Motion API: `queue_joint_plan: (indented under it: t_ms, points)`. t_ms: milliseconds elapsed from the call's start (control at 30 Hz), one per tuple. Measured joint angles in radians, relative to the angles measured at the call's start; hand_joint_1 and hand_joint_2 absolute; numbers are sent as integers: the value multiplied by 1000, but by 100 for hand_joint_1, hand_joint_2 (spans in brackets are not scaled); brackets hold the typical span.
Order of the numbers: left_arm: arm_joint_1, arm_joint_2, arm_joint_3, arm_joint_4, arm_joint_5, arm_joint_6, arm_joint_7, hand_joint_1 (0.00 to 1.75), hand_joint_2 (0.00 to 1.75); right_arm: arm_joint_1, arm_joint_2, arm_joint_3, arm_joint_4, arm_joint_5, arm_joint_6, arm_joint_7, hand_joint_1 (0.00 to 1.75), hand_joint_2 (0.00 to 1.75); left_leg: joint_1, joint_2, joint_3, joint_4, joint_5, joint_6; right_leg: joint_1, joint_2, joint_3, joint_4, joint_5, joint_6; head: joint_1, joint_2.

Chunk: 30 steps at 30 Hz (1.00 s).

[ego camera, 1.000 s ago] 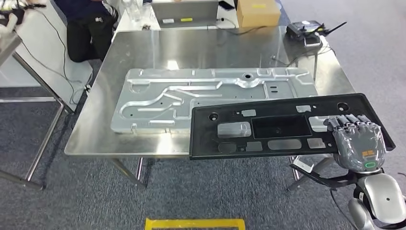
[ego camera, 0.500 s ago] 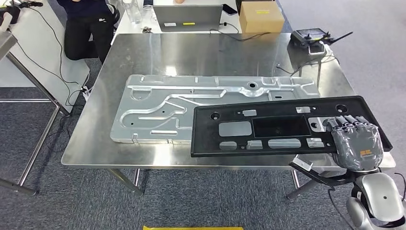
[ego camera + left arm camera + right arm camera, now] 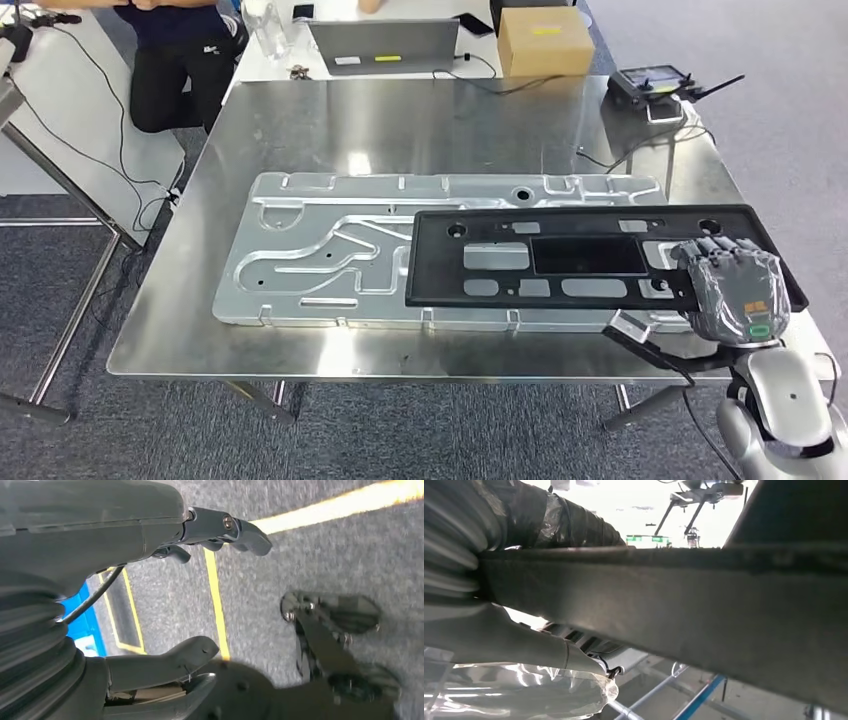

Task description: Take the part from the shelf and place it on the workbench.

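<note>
1. The black part (image 3: 580,258) is held flat above the table (image 3: 400,120), overlapping the right portion of the silver panel (image 3: 330,250).
2. The part's right end is gripped by the right hand (image 3: 735,290), fingers curled over its top.
3. The left hand (image 3: 150,580) is seen above grey floor, fingers apart, holding nothing.

A: Where is there bare room on the shiny steel surface (image 3: 400,115)?
B: Across its far half and along the near edge. The large embossed silver metal plate (image 3: 330,245) fills the middle.
A: And to the right?
B: The long black perforated plastic panel (image 3: 560,258) overlaps that plate; a black remote controller (image 3: 650,85) blocks the far right corner.
</note>
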<state>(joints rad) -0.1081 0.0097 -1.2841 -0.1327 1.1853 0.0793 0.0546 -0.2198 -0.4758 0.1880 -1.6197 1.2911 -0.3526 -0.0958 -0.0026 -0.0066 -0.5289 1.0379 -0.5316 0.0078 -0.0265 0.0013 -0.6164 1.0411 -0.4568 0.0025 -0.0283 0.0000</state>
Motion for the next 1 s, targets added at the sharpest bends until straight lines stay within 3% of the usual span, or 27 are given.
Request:
queue_joint_plan:
  t_ms: [67, 133, 167, 200, 267, 333, 467, 533, 633, 667, 700, 733, 800, 867, 1000]
  points:
    - [-1, 0, -3, 0, 2, -1, 0, 0, 175, -26, 17, 15, 24, 4, 5, -1, 175, 175, 4, 1, -56, 105, -40, -11, -2, -1, 13, -5, -7, -10, -1, 0]
    - [-2, 1, -5, 0, 6, -2, 0, 0, 175, -52, 37, 37, 54, 9, 11, -1, 175, 175, 6, 1, -145, 239, -74, -18, -2, -1, 23, -5, -17, -15, -1, 0]
    - [-1, 1, -5, 0, 8, -2, 1, 0, 175, -62, 48, 50, 69, 11, 13, -1, 175, 175, 7, 1, -176, 271, -67, -19, -1, 0, 30, -5, -23, -15, -1, 0]
    - [0, 1, -6, 0, 10, -3, 2, 0, 175, -71, 58, 62, 84, 14, 15, -1, 175, 175, 7, 1, -187, 263, -37, -18, -1, 1, 40, -5, -29, -14, -1, 0]
    - [2, 2, -6, 0, 13, -4, 3, 0, 175, -92, 78, 86, 112, 17, 18, 0, 175, 175, 6, 1, -159, 144, 62, -12, -2, 2, 61, -5, -45, -10, -1, 0]
    - [2, 4, -8, 0, 16, -4, 4, 0, 175, -119, 99, 108, 139, 20, 21, 4, 175, 175, 1, 1, -119, 31, 120, -2, 1, 3, 72, -6, -56, -2, -1, 0]
    - [0, 5, -12, 0, 16, -4, 5, 0, 175, -151, 128, 132, 174, 28, 27, 9, 175, 175, -1, -1, -99, -12, 110, 15, 4, 0, 76, -14, -64, 18, -1, 0]
    - [1, 4, -13, 0, 16, -4, 5, 0, 175, -162, 134, 138, 183, 28, 28, 8, 175, 175, 4, -1, -82, -26, 108, 28, 5, -1, 62, 30, -89, 24, 0, 0]
    - [0, 5, -18, 0, 17, -5, 4, 0, 175, -177, 144, 147, 207, 20, 32, 7, 175, 175, 3, 0, -68, -31, 99, 40, 4, -1, -47, 213, -158, 28, 0, 0]
    - [-1, 5, -19, 0, 18, -6, 2, 0, 175, -179, 149, 152, 218, 17, 34, 7, 175, 175, 2, -1, -64, -30, 94, 41, 4, -1, -80, 254, -161, 29, 0, 0]
    - [0, 6, -21, 0, 20, -7, -3, 0, 175, -180, 155, 157, 231, 14, 36, 7, 175, 175, 1, -2, -59, -28, 89, 42, 4, -1, -96, 260, -142, 28, 0, 0]
    - [0, 6, -21, 0, 24, -9, -11, 0, 175, -181, 161, 164, 244, 11, 38, 6, 175, 175, 0, -3, -53, -25, 82, 41, 5, -1, -91, 225, -102, 26, 0, 0]
    - [1, 5, -21, 0, 31, -9, -29, 0, 175, -182, 171, 176, 272, 4, 40, 7, 175, 175, -1, -5, -41, -19, 67, 37, 7, -2, -47, 101, -15, 16, 0, 0]
    - [-1, 4, -21, 0, 36, -9, -39, 0, 175, -185, 179, 184, 301, -6, 39, 10, 175, 175, -4, -8, -40, -10, 57, 32, 11, -3, -14, 16, 15, 8, 0, 0]
    - [0, 6, -23, 0, 38, -29, -36, 0, 175, -188, 199, 191, 367, -22, 31, 4, 0, 0, -4, -7, -40, -12, 53, 31, 16, 2, -8, -1, 8, 8, -1, 0]
